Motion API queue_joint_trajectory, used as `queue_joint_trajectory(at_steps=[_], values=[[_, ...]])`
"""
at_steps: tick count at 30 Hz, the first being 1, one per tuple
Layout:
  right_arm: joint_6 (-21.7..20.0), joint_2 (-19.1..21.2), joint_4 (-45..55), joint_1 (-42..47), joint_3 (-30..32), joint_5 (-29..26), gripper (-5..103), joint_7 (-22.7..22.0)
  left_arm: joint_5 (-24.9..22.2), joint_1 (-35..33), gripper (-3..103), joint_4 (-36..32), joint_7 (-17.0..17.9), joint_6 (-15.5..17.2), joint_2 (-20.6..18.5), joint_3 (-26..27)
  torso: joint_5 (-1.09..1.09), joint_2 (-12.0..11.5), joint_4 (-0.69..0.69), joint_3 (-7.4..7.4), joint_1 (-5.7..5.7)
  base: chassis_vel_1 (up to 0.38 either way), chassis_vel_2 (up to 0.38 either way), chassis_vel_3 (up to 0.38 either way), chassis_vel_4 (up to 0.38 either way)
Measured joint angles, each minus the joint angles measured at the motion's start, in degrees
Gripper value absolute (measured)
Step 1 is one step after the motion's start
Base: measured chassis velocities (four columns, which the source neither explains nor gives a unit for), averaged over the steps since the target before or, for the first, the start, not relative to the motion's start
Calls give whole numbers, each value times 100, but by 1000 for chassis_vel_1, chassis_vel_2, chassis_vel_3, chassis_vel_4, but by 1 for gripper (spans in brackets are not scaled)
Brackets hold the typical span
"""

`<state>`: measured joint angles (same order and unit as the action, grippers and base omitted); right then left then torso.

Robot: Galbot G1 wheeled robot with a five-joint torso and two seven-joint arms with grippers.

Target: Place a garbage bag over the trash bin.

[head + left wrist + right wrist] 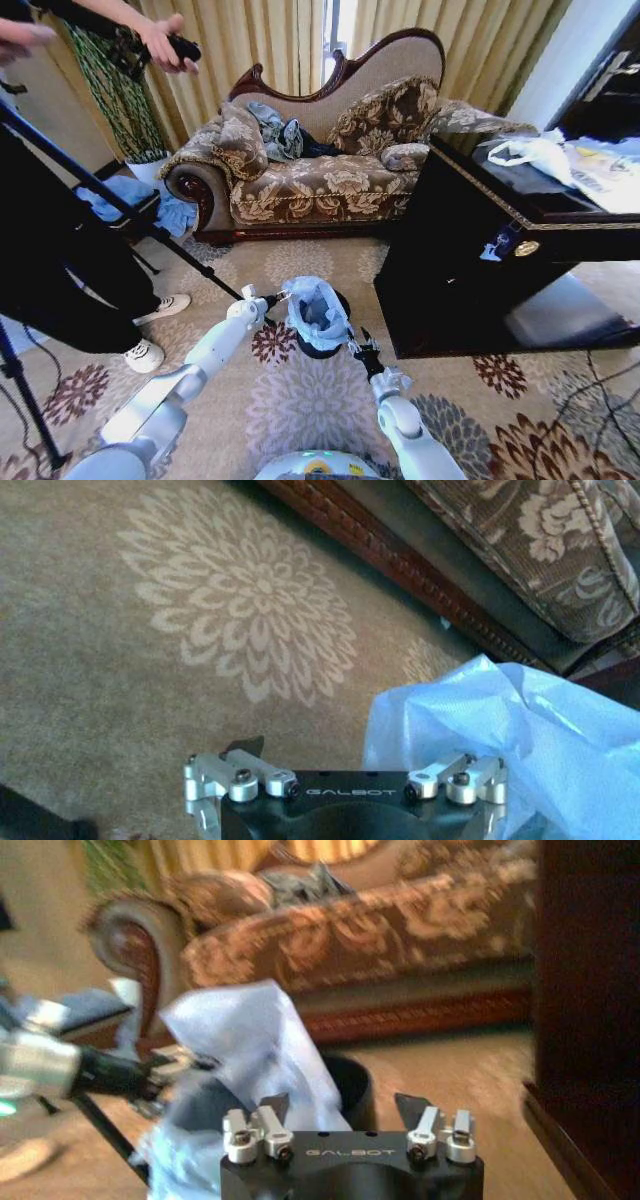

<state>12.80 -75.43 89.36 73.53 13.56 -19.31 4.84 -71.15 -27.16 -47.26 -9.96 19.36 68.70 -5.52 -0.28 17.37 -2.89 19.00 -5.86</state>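
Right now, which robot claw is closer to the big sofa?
The left claw, at the sofa-side edge of the garbage bag. The right claw sits on the nearer side of the trash bin, farther from the sofa.

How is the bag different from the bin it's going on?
The garbage bag is pale blue-white, thin and crinkly, bunched into loose folds; the trash bin is black, rigid and round. The bag stands up above the bin's rim and hides most of it in the head view, leaving a dark sliver below. The bag is see-through; the bin is not. Both sit together on the patterned carpet, between the two grippers.
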Motion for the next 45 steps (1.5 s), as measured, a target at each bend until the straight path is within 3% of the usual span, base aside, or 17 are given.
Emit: queue_joint_trajectory(at_steps=[1, 5, 8, 13, 23, 39, 43, 45], values=[[0, 0, 0, 0, 0, 0, 70, 0, 0, 0, 100, 0, 0, 0, 0, 0, 0, 0, 0, 0, 0, 0, 0, 0, 0], [17, 23, 83, -194, -245, 5, 86, 175, 44, 9, 100, -2, -4, -18, 49, -7, 0, 0, -1, 0, -1, 0, 0, 0, 0], [2, -135, -220, -798, -690, 153, 99, 121, 82, 3, 100, -35, -4, -30, 51, -15, 1, 0, 1, 1, -1, 0, 0, 0, 0], [-154, -259, -547, -1392, -1037, 207, 100, -119, 86, -23, 100, -74, 0, -34, 32, -12, 0, 0, 2, 1, -1, 0, 0, 0, 0], [-254, -254, -1247, -2222, -1247, 409, 100, -176, 87, -77, 100, -178, 3, -37, 18, 18, 0, 0, 0, 1, -1, 0, 0, 0, 0], [206, -597, -2932, -3335, -1021, 1126, 102, -42, -12, -116, 100, -436, 9, -30, -64, -32, 0, 0, 1, 1, -1, 0, 0, 0, 0], [324, -656, -3208, -3486, -912, 1177, 100, -41, -44, -116, 100, -502, 9, -27, -106, -77, 0, -1, 1, 1, -1, 0, 0, 0, 0], [344, -661, -3287, -3525, -884, 1174, 93, -12, -53, -114, 100, -523, 9, -26, -116, -89, 0, 0, 1, 1, -1, 0, 0, 0, 0]])
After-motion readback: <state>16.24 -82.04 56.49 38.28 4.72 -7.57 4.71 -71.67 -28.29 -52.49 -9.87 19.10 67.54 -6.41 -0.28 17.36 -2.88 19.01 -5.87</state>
